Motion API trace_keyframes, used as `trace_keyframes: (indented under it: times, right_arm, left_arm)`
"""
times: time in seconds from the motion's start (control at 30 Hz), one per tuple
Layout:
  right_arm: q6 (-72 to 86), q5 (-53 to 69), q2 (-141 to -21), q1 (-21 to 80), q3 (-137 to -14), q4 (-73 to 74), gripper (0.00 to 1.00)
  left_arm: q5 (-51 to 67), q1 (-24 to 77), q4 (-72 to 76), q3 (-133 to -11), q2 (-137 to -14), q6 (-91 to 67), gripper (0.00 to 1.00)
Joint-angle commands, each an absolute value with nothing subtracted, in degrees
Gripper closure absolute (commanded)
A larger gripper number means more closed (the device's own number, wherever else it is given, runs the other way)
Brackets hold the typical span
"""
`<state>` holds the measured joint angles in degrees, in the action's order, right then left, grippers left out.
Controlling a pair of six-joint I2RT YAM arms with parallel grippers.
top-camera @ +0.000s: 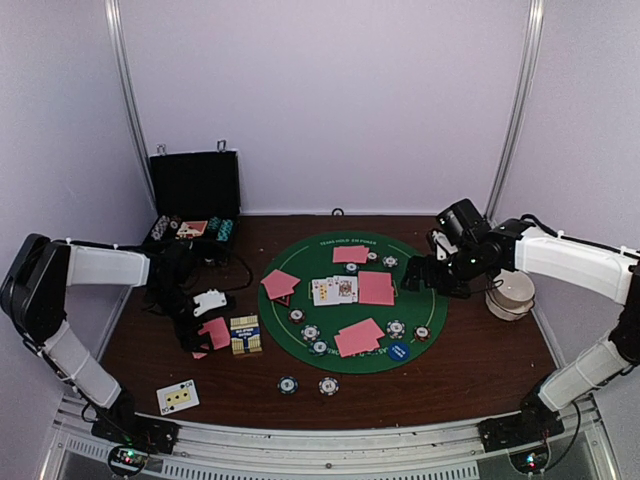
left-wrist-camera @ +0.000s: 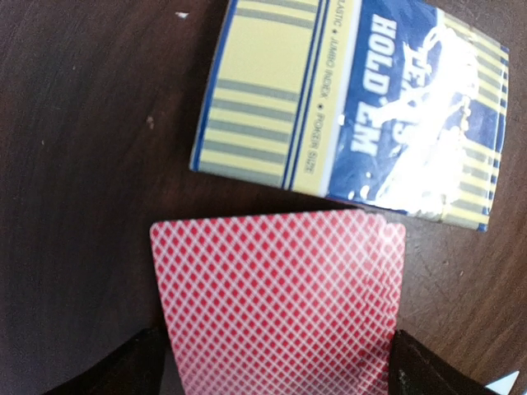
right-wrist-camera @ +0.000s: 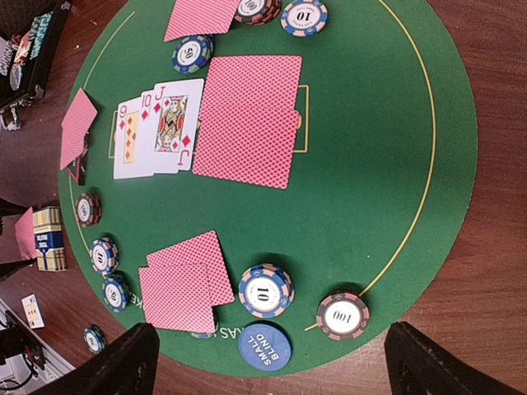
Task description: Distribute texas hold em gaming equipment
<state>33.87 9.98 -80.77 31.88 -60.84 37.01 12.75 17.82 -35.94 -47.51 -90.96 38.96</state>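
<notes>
My left gripper (top-camera: pixel 203 335) (left-wrist-camera: pixel 276 374) is open around a small stack of pink-backed cards (top-camera: pixel 215 332) (left-wrist-camera: pixel 280 304), low over the brown table left of the green mat (top-camera: pixel 440 300). My right gripper (top-camera: pixel 418 278) (right-wrist-camera: pixel 276 370) is open and empty above the mat's right side. On the mat lie three face-up cards (top-camera: pixel 333 290) (right-wrist-camera: pixel 156 127), pink-backed cards (top-camera: pixel 375 288) (right-wrist-camera: pixel 251 119), a pink pair (top-camera: pixel 358 337) (right-wrist-camera: pixel 181 284), striped chips (top-camera: pixel 396 328) (right-wrist-camera: pixel 265 290) (right-wrist-camera: pixel 342 316) and the blue disc (top-camera: pixel 398 351) (right-wrist-camera: pixel 265 347). The red-black marker (right-wrist-camera: pixel 78 169) peeks from under pink cards (top-camera: pixel 280 284).
The yellow-blue card box (top-camera: pixel 245 335) (left-wrist-camera: pixel 346 107) lies just right of my left gripper. The open black case (top-camera: pixel 195 190) stands at the back left. A white round object (top-camera: pixel 512 293) sits right of the mat. Two chips (top-camera: pixel 288 384) and a face-up card (top-camera: pixel 177 397) lie near the front edge.
</notes>
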Motion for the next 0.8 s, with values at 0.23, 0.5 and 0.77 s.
trace_keyframes:
  times: [0.23, 0.5, 0.77]
  right_arm:
    - [30.83, 0.54, -77.86, 31.92, -63.77, 40.98, 0.0]
    - [28.25, -8.86, -78.72, 27.97, -69.69, 45.66, 0.01]
    - [19.28, -32.58, -73.62, 25.58, -62.42, 30.46, 0.01]
  left_arm:
    - [13.99, 18.11, -46.16, -55.83, -87.55, 34.41, 0.02]
    - [16.41, 15.32, -53.06, -66.47, -80.5, 31.39, 0.03]
    - [12.94, 8.15, -31.49, -59.27, -71.95, 18.17, 0.03]
